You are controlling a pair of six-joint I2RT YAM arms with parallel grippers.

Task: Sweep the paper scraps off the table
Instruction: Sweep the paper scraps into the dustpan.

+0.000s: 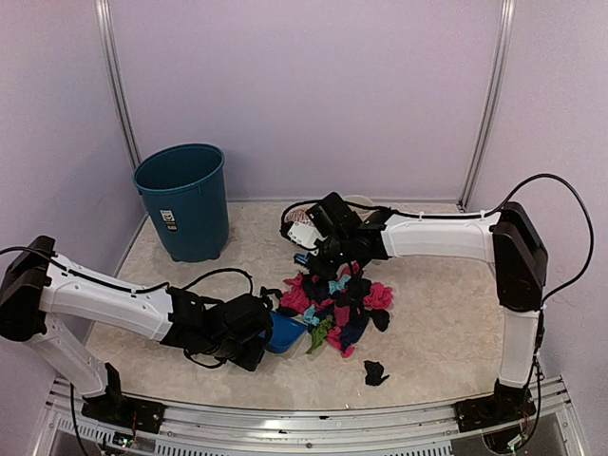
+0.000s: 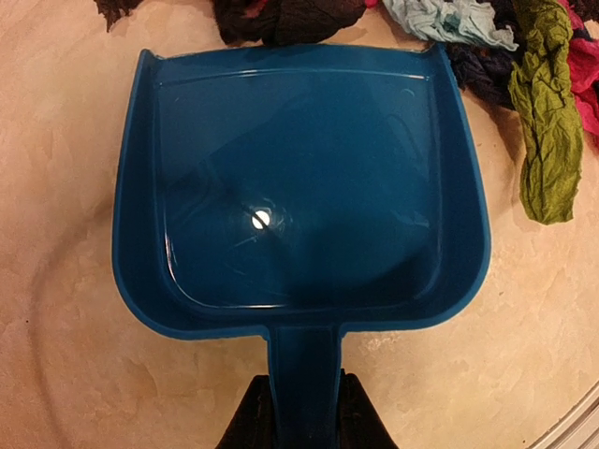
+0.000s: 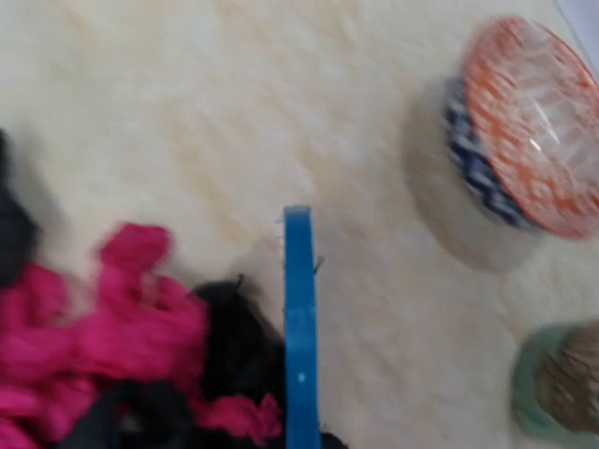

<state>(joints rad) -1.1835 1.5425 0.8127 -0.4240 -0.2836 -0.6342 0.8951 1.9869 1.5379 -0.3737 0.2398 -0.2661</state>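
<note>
The paper scraps (image 1: pixel 342 302) lie heaped in pink, black, light blue and green on the beige table (image 1: pixel 446 323). One black scrap (image 1: pixel 376 372) lies apart near the front. My left gripper (image 1: pixel 255 334) is shut on the handle of a blue dustpan (image 1: pixel 285 332), whose mouth meets the heap's left edge. In the left wrist view the dustpan (image 2: pixel 299 187) is bare inside, its handle between my fingers (image 2: pixel 253 421); green (image 2: pixel 547 122) and light blue scraps (image 2: pixel 449 19) lie at its lip. My right gripper (image 1: pixel 328 252) sits at the heap's far side, shut on a blue brush (image 3: pixel 299 327) beside pink scraps (image 3: pixel 112 318).
A teal waste bin (image 1: pixel 183 199) stands at the back left. A white object (image 1: pixel 302 233) lies just behind the right gripper. The right wrist view shows an orange-and-blue patterned bowl standing upright and a green-rimmed object (image 3: pixel 557 383).
</note>
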